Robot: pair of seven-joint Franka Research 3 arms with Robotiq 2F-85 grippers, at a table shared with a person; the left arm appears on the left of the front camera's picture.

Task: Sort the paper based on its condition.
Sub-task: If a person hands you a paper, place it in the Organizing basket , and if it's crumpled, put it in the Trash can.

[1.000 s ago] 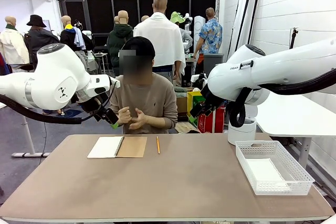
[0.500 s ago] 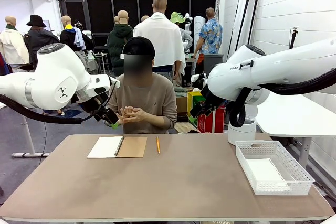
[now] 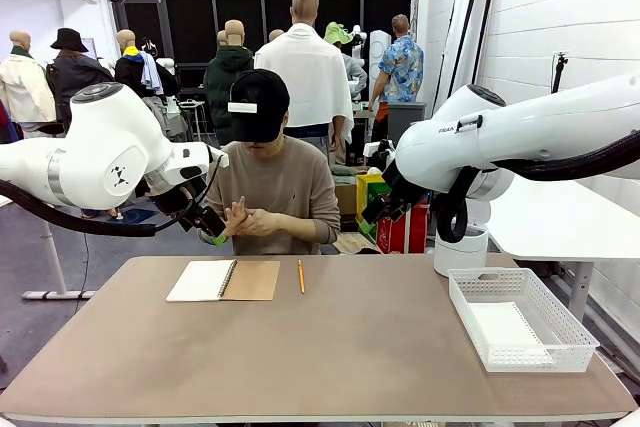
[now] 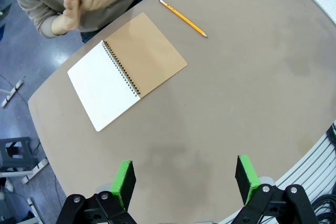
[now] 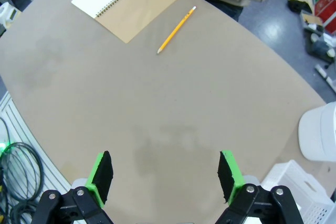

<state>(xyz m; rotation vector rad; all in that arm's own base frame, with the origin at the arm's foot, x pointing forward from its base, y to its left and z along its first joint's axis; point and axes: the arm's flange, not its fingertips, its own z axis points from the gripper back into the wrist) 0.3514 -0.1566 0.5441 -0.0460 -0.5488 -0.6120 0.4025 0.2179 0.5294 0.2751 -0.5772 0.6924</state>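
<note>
**Both claws released above the tabletop, one sheet in the basket**

While both arms hang raised over the tabletop (image 3: 330, 347), I read my left claw (image 4: 185, 178) as released: its green pads stand wide apart with nothing between them. My right claw (image 5: 164, 174) is likewise spread and grasps nothing. From the front camera the left claw (image 3: 212, 230) sits just beside the person's hands (image 3: 248, 219), which are pressed together at chest height beyond the far edge; whether they touch it I cannot tell.

On the far left part of the tabletop lies an open spiral notebook (image 3: 223, 280), a white page to the left and the brown cover folded out to the right. A yellow pencil (image 3: 300, 276) lies just beside its right edge, apart from it. My left wrist camera shows the same notebook (image 4: 127, 70) and pencil (image 4: 183, 18).

The paper (image 3: 508, 329), a flat white sheet, lies inside the white mesh basket (image 3: 478, 330) near the right end of the tabletop. A corner of that basket (image 5: 302, 195) shows on my right wrist camera.
</note>
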